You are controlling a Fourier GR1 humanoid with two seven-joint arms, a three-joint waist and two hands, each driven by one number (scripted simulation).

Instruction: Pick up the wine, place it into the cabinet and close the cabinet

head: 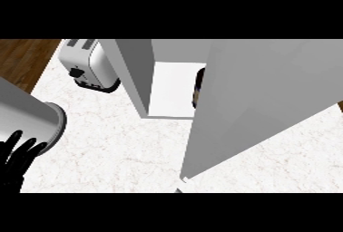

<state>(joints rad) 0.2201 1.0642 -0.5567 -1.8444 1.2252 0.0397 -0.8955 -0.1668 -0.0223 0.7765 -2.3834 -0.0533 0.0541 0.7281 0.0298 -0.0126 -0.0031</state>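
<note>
My left hand (19, 156) open, holding nothing; right hand out of view. Wine (199, 88) inside cabinet (137, 77), door (261, 104) half open — blind swing could clip the bottle

We look steeply down from head height onto the counter (120, 136), close above the open cabinet (268, 99); only this one view.

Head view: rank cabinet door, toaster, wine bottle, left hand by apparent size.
1. cabinet door, much the largest, though it is near the camera
2. toaster
3. left hand, cut by the frame edge, so unsure against the toaster
4. wine bottle, only a sliver visible
</note>
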